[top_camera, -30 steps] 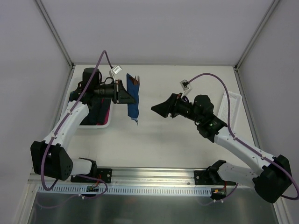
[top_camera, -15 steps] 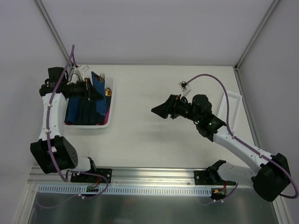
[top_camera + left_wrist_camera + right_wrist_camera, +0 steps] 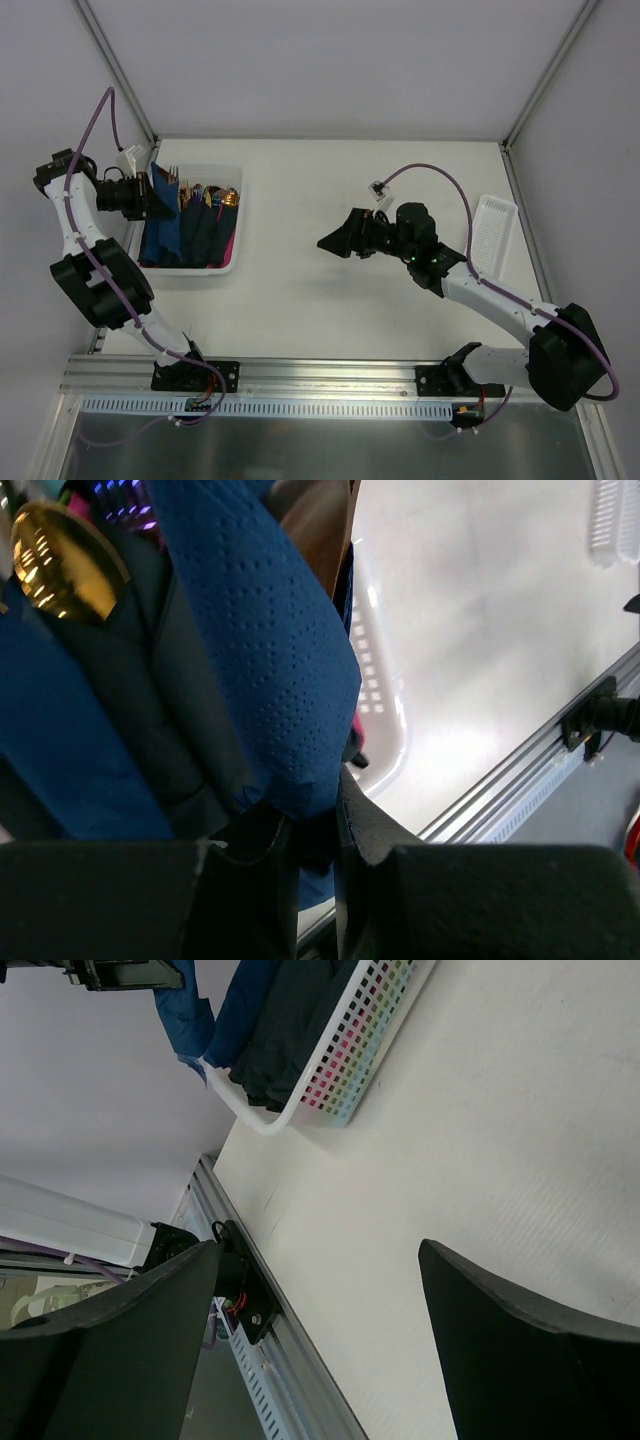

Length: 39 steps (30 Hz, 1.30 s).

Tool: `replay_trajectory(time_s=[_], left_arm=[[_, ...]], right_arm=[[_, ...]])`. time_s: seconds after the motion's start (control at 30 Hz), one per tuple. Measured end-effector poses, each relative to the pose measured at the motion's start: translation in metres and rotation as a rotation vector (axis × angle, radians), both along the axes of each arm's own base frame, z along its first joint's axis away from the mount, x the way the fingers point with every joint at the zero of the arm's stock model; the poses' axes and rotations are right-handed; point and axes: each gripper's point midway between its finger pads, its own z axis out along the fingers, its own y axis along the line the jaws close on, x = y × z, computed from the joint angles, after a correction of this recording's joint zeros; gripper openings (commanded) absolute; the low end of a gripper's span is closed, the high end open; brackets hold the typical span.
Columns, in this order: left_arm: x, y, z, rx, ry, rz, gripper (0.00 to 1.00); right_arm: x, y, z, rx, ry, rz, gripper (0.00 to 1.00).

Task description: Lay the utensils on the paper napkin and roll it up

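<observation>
Wht table [image 3: 330, 300], grey walls [image 3: 330, 60], navy napkin [image 3: 270, 660] held

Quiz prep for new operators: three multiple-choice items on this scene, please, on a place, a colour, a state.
1. The white basket sits at the table's: A left edge; B centre; C right edge.
2. The napkin in the left gripper is: A pink; B white; C navy.
3. The right gripper's jaws are: A open; B shut on a napkin; C out of view.
Key: 1A, far left in the top view; 2C, blue paper pinched in the left wrist view; 3A, fingers spread wide over bare table.
</observation>
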Motion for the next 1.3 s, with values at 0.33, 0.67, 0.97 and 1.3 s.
replay_trajectory(time_s=[0.33,0.67,0.97,1.3], left_arm=[[-0.001,0.034,-0.033,0.085,0.070,-0.045,0.00],[0.002,0.042,-0.064,0.070,0.146,-0.069,0.00],[0.002,0.037,-0.070,0.055,0.166,-0.082,0.00],[0.003,0.031,-0.086,0.000,0.243,-0.068,0.00]], right_arm=[[0.000,0.005,-0.014,0.002,0.031,0.021,0.86],[0.000,0.006,-0.023,-0.008,0.048,0.024,0.86],[0.002,0.007,-0.030,-0.014,0.068,0.030,0.86],[0.002,0.008,-0.035,-0.017,0.080,0.039,0.85]])
